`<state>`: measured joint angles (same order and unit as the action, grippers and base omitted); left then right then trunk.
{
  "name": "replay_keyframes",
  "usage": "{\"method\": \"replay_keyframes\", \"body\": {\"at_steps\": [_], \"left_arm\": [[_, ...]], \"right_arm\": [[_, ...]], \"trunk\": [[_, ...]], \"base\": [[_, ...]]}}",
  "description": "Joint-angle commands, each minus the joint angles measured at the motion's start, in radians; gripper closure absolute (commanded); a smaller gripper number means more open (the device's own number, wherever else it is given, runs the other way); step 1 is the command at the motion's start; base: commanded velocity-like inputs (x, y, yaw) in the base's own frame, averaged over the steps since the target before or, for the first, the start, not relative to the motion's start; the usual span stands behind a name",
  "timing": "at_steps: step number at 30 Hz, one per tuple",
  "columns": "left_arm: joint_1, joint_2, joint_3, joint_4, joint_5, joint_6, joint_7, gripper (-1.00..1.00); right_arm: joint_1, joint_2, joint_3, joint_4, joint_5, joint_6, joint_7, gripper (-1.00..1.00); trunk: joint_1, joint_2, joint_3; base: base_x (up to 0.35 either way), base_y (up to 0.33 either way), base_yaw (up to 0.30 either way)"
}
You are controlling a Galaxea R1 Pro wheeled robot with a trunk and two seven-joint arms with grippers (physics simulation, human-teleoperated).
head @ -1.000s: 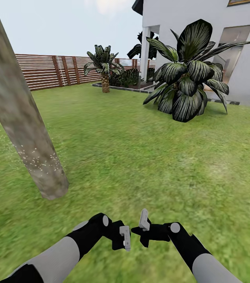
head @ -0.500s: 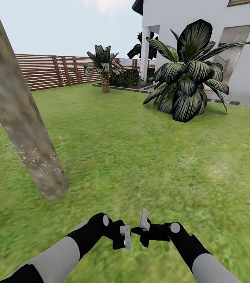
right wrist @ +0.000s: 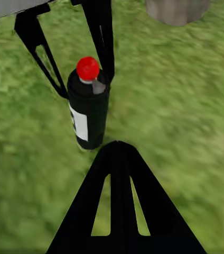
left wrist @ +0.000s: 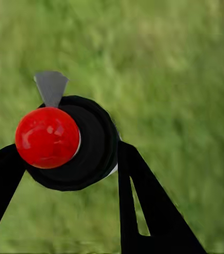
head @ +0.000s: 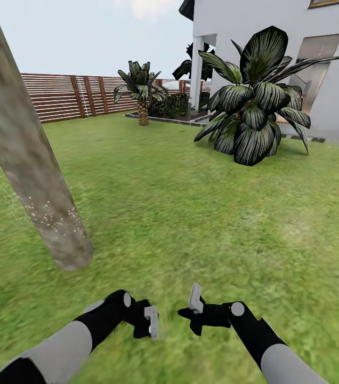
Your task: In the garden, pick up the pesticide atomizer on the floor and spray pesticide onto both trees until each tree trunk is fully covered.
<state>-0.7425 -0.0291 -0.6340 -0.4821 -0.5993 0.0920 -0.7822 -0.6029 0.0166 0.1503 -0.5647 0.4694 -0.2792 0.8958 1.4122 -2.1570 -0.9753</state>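
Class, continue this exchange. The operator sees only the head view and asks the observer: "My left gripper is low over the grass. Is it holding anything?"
Observer: Yes. In the right wrist view the left gripper has its fingers on either side of an upright black pesticide atomizer.
Operator: What tops the atomizer?
Observer: A round red cap, with a grey nozzle beside it.
Operator: And my right gripper?
Observer: The right gripper has its fingers meeting at the tips, with nothing between them.
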Motion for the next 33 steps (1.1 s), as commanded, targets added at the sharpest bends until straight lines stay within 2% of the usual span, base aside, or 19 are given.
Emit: {"method": "replay_keyframes", "body": {"at_steps": [1, 2, 4, 5, 8, 10, 11, 12, 13, 14, 16, 17, 19, 20, 21, 23, 24, 26, 33], "left_arm": [[0.000, 0.024, 0.001, 0.001, 0.007, 0.000, 0.000, 1.00], [0.000, 0.060, 0.000, 0.002, 0.007, -0.001, 0.000, 1.00], [0.001, 0.110, -0.002, 0.003, 0.007, -0.004, -0.001, 1.00], [0.001, 0.134, -0.002, 0.003, 0.007, -0.006, -0.001, 1.00], [0.008, 0.209, -0.003, 0.009, 0.010, -0.011, 0.000, 1.00], [0.021, 0.227, -0.001, 0.028, 0.010, -0.010, 0.021, 1.00], [0.026, 0.231, 0.008, 0.046, 0.012, -0.009, 0.062, 1.00], [0.029, 0.232, 0.038, 0.076, 0.030, -0.010, 0.129, 1.00], [0.030, 0.229, 0.082, 0.112, 0.068, -0.012, 0.198, 1.00], [0.031, 0.228, 0.130, 0.156, 0.127, -0.013, 0.263, 1.00], [0.050, 0.233, 0.221, 0.249, 0.304, -0.045, 0.377, 1.00], [0.093, 0.235, 0.256, 0.284, 0.429, -0.123, 0.468, 1.00], [0.163, 0.234, 0.275, 0.303, 0.587, -0.236, 0.624, 1.00], [0.199, 0.230, 0.278, 0.307, 0.669, -0.280, 0.705, 1.00], [0.251, 0.225, 0.279, 0.310, 0.777, -0.337, 0.794, 1.00], [0.307, 0.224, 0.281, 0.314, 0.888, -0.425, 0.853, 1.00], [0.335, 0.224, 0.281, 0.314, 0.940, -0.468, 0.863, 1.00], [0.365, 0.223, 0.280, 0.319, 0.996, -0.502, 0.870, 1.00], [0.377, 0.225, 0.280, 0.369, 1.021, -0.515, 0.862, 1.00]], "right_arm": [[0.000, -0.001, 0.000, 0.000, 0.000, 0.000, 0.000, 1.00], [0.000, -0.001, 0.000, 0.000, 0.000, 0.000, 0.000, 1.00], [0.000, -0.001, 0.000, 0.000, 0.000, 0.000, 0.000, 1.00], [0.000, -0.002, 0.000, 0.001, 0.000, 0.000, 0.000, -1.00], [0.000, -0.008, -0.001, 0.004, 0.000, -0.001, -0.002, -1.00], [0.000, -0.010, -0.002, 0.010, 0.000, -0.002, -0.012, -1.00], [0.001, -0.015, -0.002, 0.019, 0.001, -0.003, -0.042, -1.00], [0.002, -0.035, -0.003, 0.056, -0.001, -0.005, -0.106, -1.00], [0.003, -0.052, -0.004, 0.115, -0.003, -0.006, -0.193, -1.00], [0.003, -0.063, -0.005, 0.193, -0.007, -0.007, -0.301, -1.00], [0.004, -0.072, -0.006, 0.379, -0.012, -0.028, -0.575, -1.00], [0.006, -0.072, -0.006, 0.470, -0.019, -0.084, -0.764, -1.00], [0.020, -0.068, -0.008, 0.518, -0.045, -0.155, -0.980, -1.00], [0.032, -0.067, -0.009, 0.527, -0.085, -0.171, -1.056, -1.00], [0.050, -0.070, -0.011, 0.532, -0.195, -0.183, -1.115, -1.00], [0.076, -0.074, -0.010, 0.535, -0.387, -0.197, -1.144, -1.00], [0.089, -0.074, -0.008, 0.536, -0.450, -0.217, -1.147, -1.00], [0.102, -0.074, -0.002, 0.537, -0.500, -0.247, -1.148, -1.00], [0.106, -0.074, -0.004, 0.535, -0.521, -0.255, -1.157, -1.00]], "trunk": [[0.000, 0.000, 0.000], [0.000, 0.000, 0.000], [0.000, 0.000, 0.000], [0.000, 0.000, 0.000], [0.000, 0.000, 0.000], [0.000, 0.000, 0.000], [0.000, 0.000, 0.000], [0.000, 0.000, 0.000], [0.000, 0.000, 0.000], [0.000, 0.000, 0.000], [0.000, 0.000, 0.000], [0.000, 0.000, 0.000], [0.000, 0.000, 0.000], [0.000, 0.000, 0.000], [0.000, 0.000, 0.000], [0.000, 0.000, 0.000], [0.000, 0.000, 0.000], [0.000, 0.000, 0.000], [0.000, 0.000, 0.000]], "base": [[0.000, 0.000, 0.000], [0.000, 0.000, 0.000], [0.000, 0.000, 0.000], [0.000, 0.000, 0.000], [0.000, 0.000, 0.000], [0.000, 0.000, 0.000], [0.000, 0.000, 0.000], [0.000, 0.000, 0.000], [0.000, 0.000, 0.000], [0.000, 0.000, 0.000], [0.000, 0.000, 0.000], [0.000, 0.000, 0.000], [0.000, 0.000, 0.000], [0.000, 0.000, 0.000], [0.000, 0.000, 0.000], [0.000, 0.000, 0.000], [0.000, 0.000, 0.000], [0.000, 0.000, 0.000], [0.000, 0.000, 0.000]]}}
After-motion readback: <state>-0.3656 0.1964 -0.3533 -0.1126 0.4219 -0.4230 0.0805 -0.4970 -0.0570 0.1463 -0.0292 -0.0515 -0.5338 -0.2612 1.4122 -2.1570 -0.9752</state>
